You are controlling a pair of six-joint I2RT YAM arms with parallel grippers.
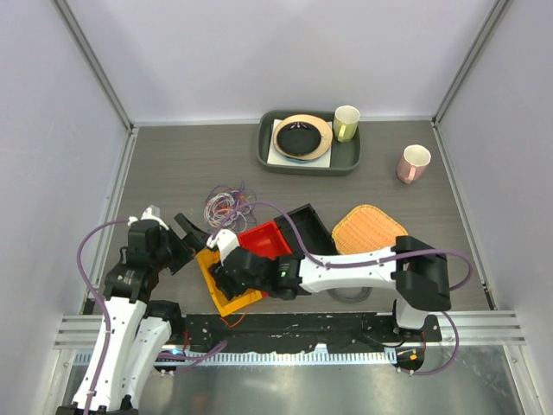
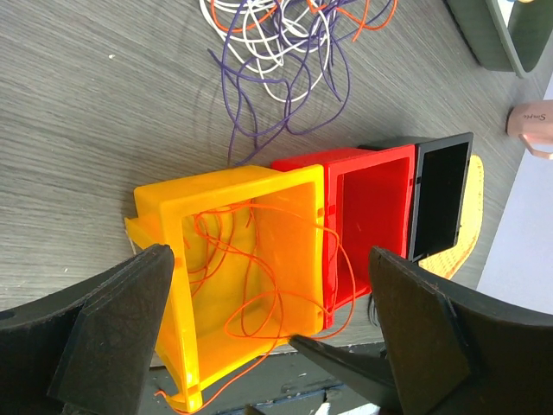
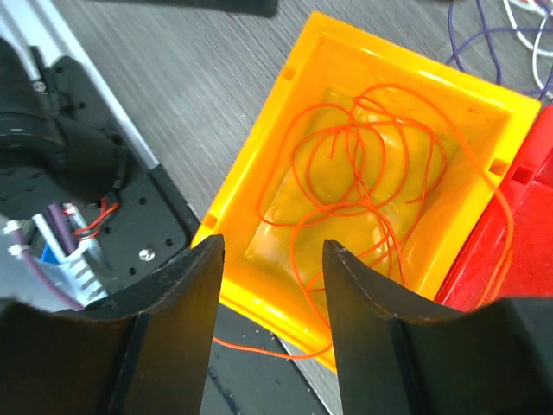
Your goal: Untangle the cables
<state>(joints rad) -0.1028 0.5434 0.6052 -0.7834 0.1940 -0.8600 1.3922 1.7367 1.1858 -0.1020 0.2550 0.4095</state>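
An orange-red cable (image 3: pixel 363 177) lies coiled in the yellow bin (image 3: pixel 285 112), with one strand trailing over the bin's near wall; it also shows in the left wrist view (image 2: pixel 259 277). A tangle of purple, white and orange cables (image 1: pixel 226 205) lies on the table behind the bins, and shows in the left wrist view (image 2: pixel 285 52). My right gripper (image 3: pixel 272 259) is open and empty above the yellow bin's middle. My left gripper (image 2: pixel 268 328) is open and empty just left of the yellow bin (image 1: pixel 190 233).
A red bin (image 1: pixel 266 239) and a black bin (image 1: pixel 309 226) stand in a row right of the yellow bin (image 1: pixel 226 290). A woven mat (image 1: pixel 370 229) lies further right. A dark tray (image 1: pixel 268 151) with a plate and a cup stands at the back, with a pink cup (image 1: pixel 413 162) beside it.
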